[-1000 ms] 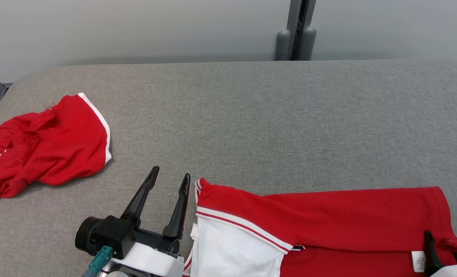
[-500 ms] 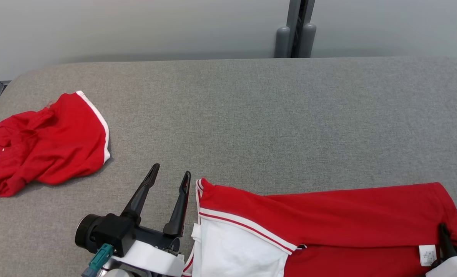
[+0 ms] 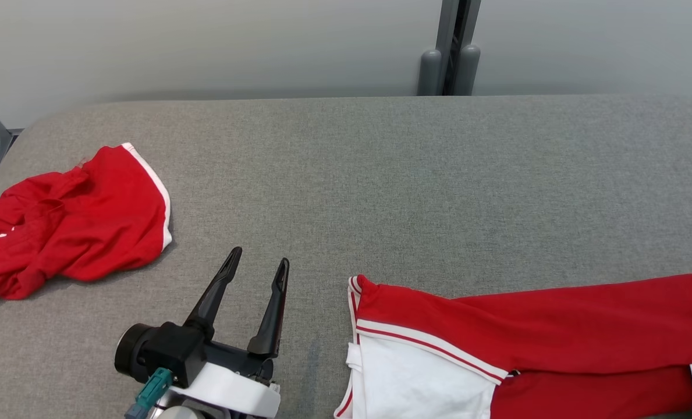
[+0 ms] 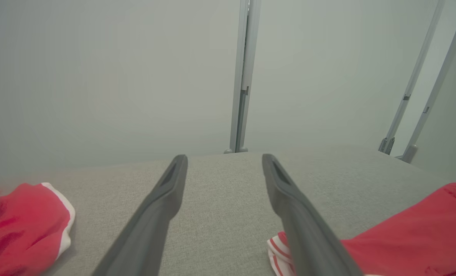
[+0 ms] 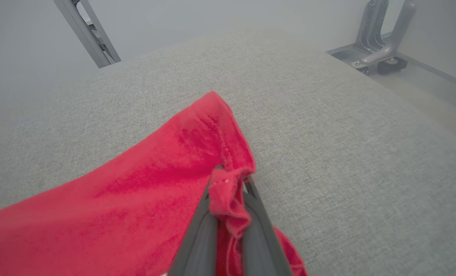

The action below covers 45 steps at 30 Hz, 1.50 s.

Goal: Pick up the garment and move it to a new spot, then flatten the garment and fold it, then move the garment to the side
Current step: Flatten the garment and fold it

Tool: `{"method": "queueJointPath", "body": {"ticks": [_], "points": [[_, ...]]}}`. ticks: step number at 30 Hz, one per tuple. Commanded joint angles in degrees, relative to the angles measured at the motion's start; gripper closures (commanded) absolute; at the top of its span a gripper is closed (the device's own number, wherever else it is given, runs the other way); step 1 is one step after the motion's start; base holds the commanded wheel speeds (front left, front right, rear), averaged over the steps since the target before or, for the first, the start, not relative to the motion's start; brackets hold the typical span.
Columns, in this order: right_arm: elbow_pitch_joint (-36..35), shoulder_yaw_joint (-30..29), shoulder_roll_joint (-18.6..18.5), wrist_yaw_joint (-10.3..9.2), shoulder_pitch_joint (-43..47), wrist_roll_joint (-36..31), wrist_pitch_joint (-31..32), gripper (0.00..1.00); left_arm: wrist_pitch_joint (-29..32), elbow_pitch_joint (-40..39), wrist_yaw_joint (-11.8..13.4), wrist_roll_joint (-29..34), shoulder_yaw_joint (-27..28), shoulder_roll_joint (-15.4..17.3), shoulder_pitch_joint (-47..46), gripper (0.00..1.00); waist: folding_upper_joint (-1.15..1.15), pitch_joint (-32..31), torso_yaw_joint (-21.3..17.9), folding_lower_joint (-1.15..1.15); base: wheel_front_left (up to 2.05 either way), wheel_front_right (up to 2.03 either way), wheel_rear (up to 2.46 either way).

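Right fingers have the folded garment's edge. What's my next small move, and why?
Probably drag the folded garment toward the robot's right: the right gripper is shut on its edge, bare table lies beyond that end, and its striped end sits near mid-table, close to the open left gripper.

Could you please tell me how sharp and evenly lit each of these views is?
Head view: soft even light, crisp table weave, a faint shadow under the crumpled garment. Left wrist view: left gripper fairly sharp, crumpled garment smeared at the edge. Right wrist view: folded shirt blurry where the right gripper pinches it.
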Motion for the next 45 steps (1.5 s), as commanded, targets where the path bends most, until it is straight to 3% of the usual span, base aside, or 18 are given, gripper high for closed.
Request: {"method": "queueJointPath", "body": {"ticks": [1, 6, 12, 18, 24, 32, 45], "points": [[-0.1, 0.4, -0.1, -0.02, -0.3, -0.5, 0.0, 1.0, -0.2, 0.1, 0.3, -0.5, 0.1, 0.2, -0.4, 0.0, 0.0, -0.3, 0.0, 0.0, 0.0, 0.0, 0.0], [-0.4, 4.7, 0.8, -0.01, 0.8, 1.4, 0.0, 1.0, -0.2, 0.5, 0.5, -0.7, -0.3, 0.2, 0.7, 0.0, 0.0, -2.0, -0.2, 0.0, 0.0, 0.0, 0.0], [-6.0, 13.3, 1.5, -0.01, 2.6, 9.5, 0.7, 1.0, -0.2, 0.6, 0.5, 0.1, 0.8, 0.2, 0.4, 0.0, 0.0, -4.6, -2.0, 0.0, 0.0, 0.0, 0.0], [-16.3, 21.1, 3.0, -0.01, 3.1, 18.7, 7.0, 1.0, -0.2, 0.1, 0.9, 0.0, 5.0, 0.2, -0.9, 0.0, 0.0, -6.4, -4.2, 0.0, 0.0, 0.0, 0.0], [-24.6, 25.2, 7.8, -0.01, 3.4, 25.9, 14.0, 1.0, -0.2, 0.0, 0.2, -0.2, 10.9, 0.3, -2.5, 0.0, 0.0, -7.0, -5.1, 0.0, 0.0, 0.0, 0.0], [-28.6, 29.2, 13.9, 0.0, 4.4, 31.5, 19.8, 1.0, -0.2, 0.0, -0.6, -0.2, 18.8, 0.2, -4.6, 0.0, 0.0, -6.3, -3.0, 0.0, 0.0, 0.0, 0.0], [-26.1, 37.3, 15.2, 0.0, 1.5, 37.4, 18.1, 1.0, -0.2, 0.4, -1.9, -0.3, 30.3, 0.2, -6.8, 0.0, 0.0, -4.2, 2.0, 0.0, 0.0, 0.0, 0.0]]}}
